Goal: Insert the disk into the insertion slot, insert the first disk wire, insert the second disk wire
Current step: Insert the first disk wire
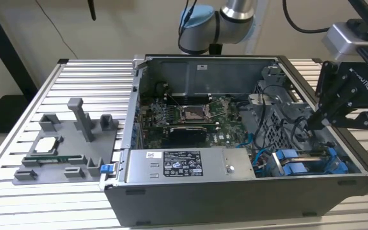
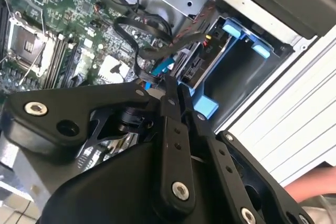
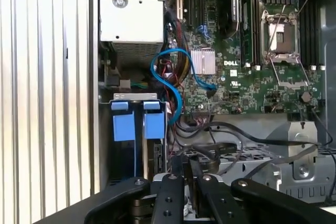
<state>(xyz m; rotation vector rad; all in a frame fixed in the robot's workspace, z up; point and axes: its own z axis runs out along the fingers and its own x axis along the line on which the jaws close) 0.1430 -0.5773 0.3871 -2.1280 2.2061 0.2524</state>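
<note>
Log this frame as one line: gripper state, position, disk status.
gripper: shut, nothing visibly held | position: inside the case, above the cables near the drive bays | disk: in blue carrier, seated in its bay

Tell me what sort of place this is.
Probably a robotics lab or test bench for computer assembly. An open computer case with its motherboard exposed sits on a slatted aluminium table, a grey fixture tray of parts lies beside it, and the gripper reaches inside.

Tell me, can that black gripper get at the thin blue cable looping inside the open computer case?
Probably yes: the gripper hangs inside the open-topped case, though black wires lie between it and the blue cable.
</note>
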